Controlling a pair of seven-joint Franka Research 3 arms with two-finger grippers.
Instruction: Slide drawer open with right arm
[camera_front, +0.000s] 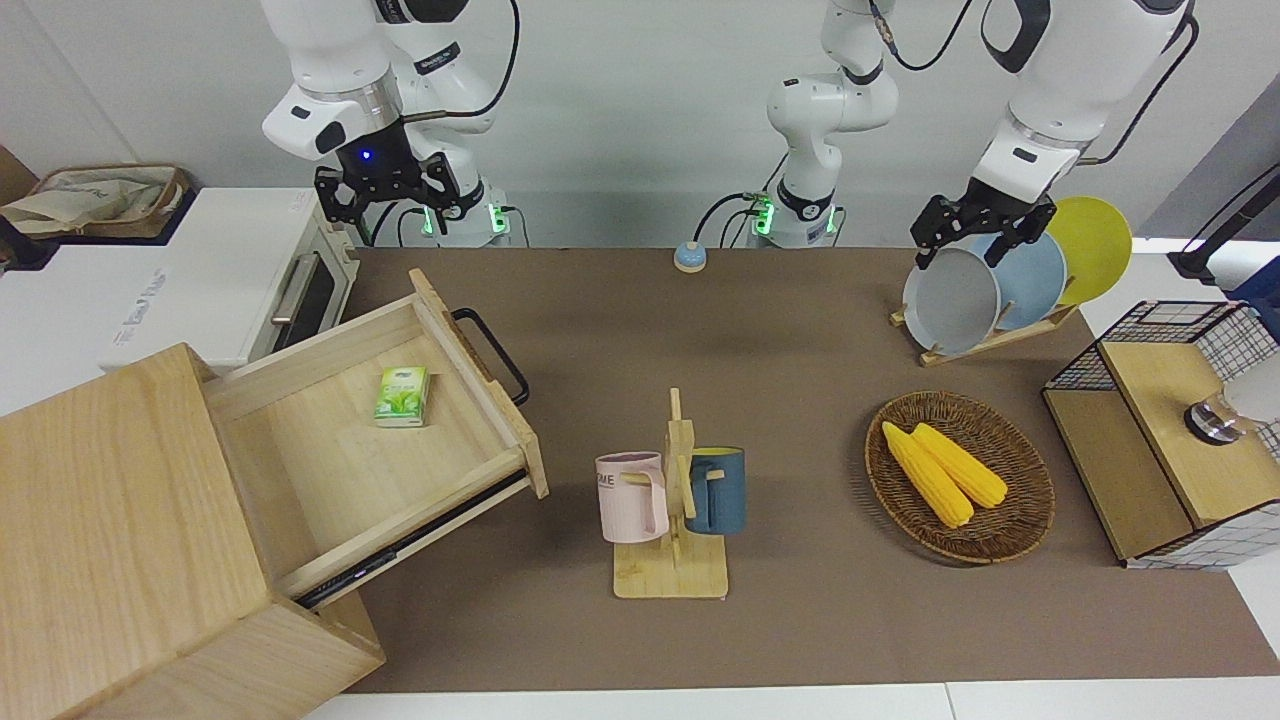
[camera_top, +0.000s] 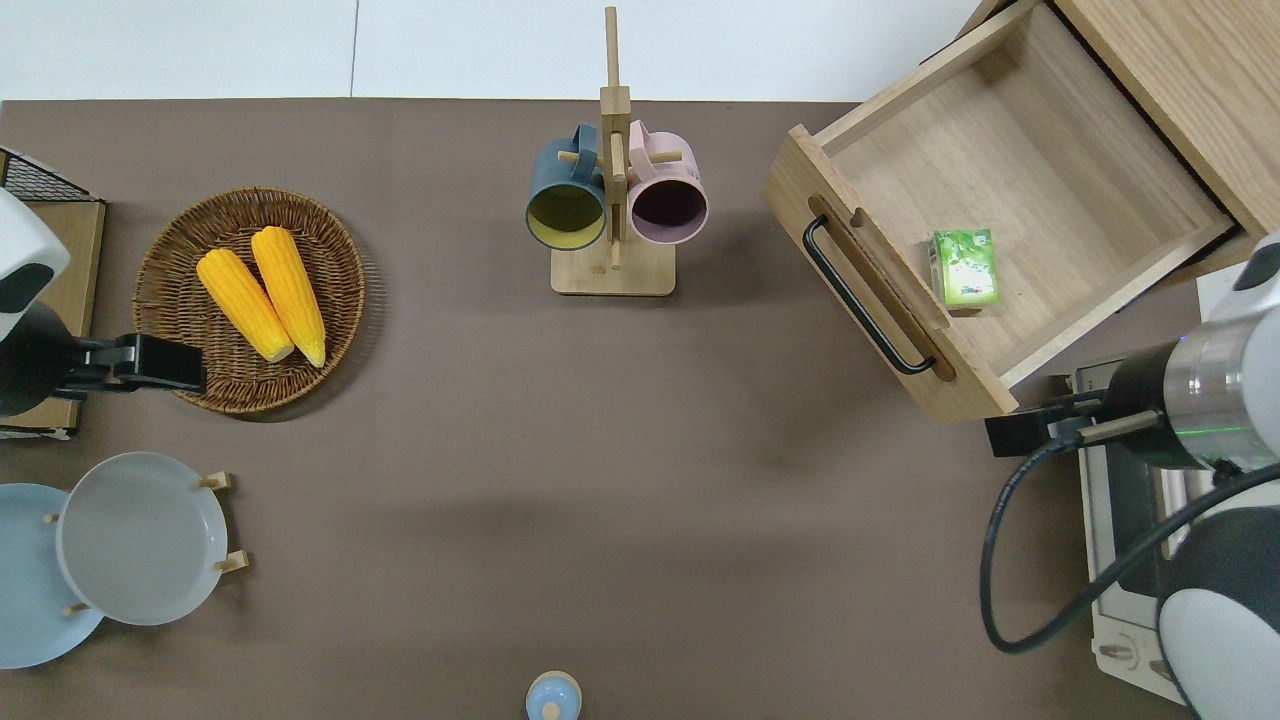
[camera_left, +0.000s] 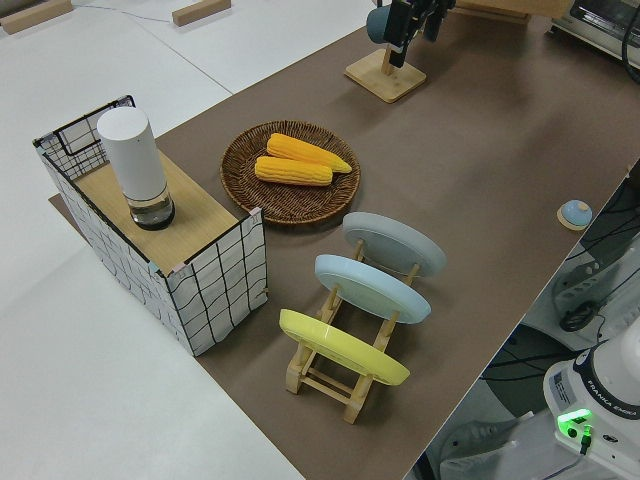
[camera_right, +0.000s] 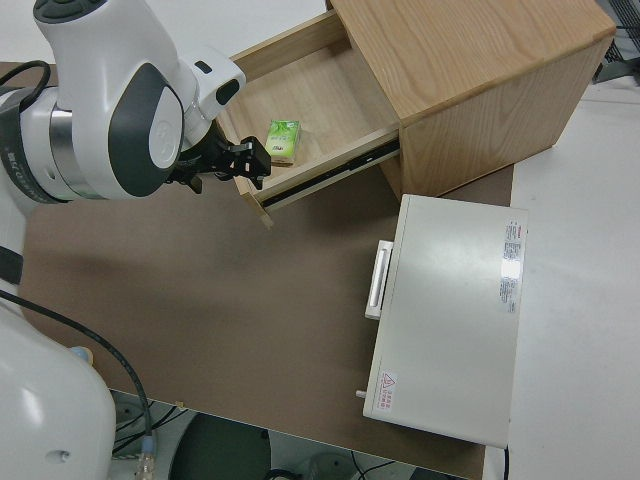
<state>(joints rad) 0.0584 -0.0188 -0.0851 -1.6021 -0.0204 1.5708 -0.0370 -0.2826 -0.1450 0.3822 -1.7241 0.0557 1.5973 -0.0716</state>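
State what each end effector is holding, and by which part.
Nothing. The right end effector is open and raised, clear of the open drawer and its handle. The left arm is parked, its end effector also empty.

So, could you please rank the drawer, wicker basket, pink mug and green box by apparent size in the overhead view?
1. drawer
2. wicker basket
3. pink mug
4. green box

The mug hangs raised on its rack, so it looks slightly larger.

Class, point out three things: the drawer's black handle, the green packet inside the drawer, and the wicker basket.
black handle (camera_top: 862, 300), overhead view, middle of its bar
green packet (camera_front: 402, 396), front view, its top face
wicker basket (camera_front: 1020, 520), front view, bare woven rim
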